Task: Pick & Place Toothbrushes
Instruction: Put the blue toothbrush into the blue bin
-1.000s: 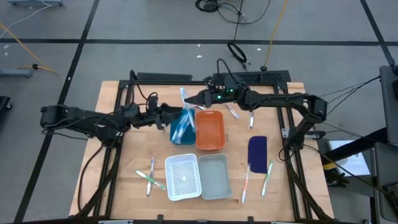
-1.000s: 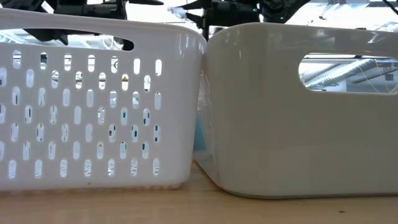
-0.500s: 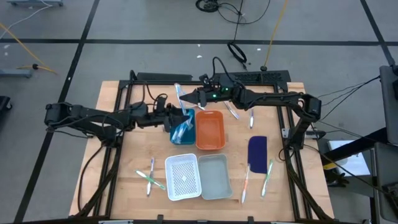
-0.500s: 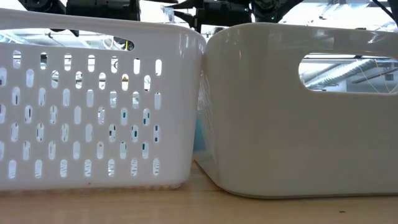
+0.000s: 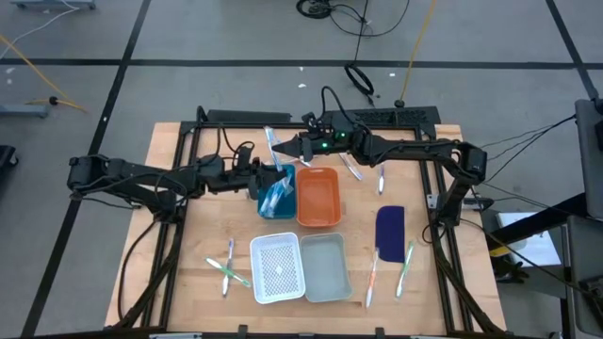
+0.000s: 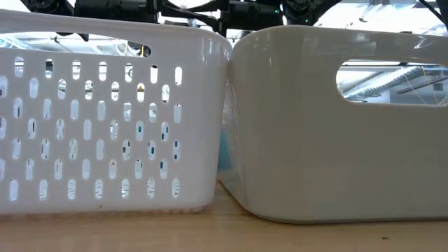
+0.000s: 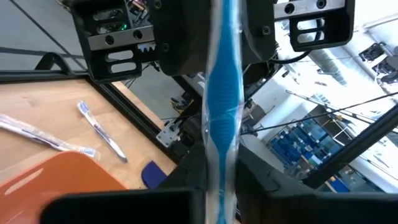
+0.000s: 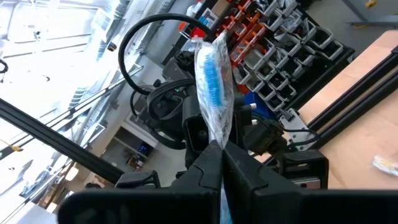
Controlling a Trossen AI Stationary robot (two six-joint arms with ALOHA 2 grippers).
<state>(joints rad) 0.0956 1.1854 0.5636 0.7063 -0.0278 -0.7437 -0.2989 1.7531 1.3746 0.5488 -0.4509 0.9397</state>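
High view, lower part of the frame first: loose toothbrushes lie on the wooden table (image 5: pixel 188 282) — a pair (image 5: pixel 226 266) at lower left beside the white perforated basket (image 5: pixel 277 267), and another pair (image 5: pixel 388 268) at lower right below the dark blue flat piece (image 5: pixel 390 228). A grey tub (image 5: pixel 326 267) sits touching the basket's right side. Above them, near frame centre, a blue bin (image 5: pixel 275 191) holding several toothbrushes stands against an orange bin (image 5: pixel 317 196). Two more toothbrushes (image 5: pixel 366 172) lie right of the orange bin's upper edge.

Over the blue bin's upper edge the two arms meet on one wrapped blue toothbrush (image 5: pixel 273 149), which is held roughly level. The left gripper (image 5: pixel 272 175) comes in from the left, and the left wrist view shows its fingers drawn narrow around the brush's handle. The right gripper (image 5: pixel 294 149) reaches in from the right with its fingers pinched tight on the same brush, whose wrapped bristle end (image 8: pixel 215 74) extends past the fingertips in the right wrist view — both grippers grasp it at once.
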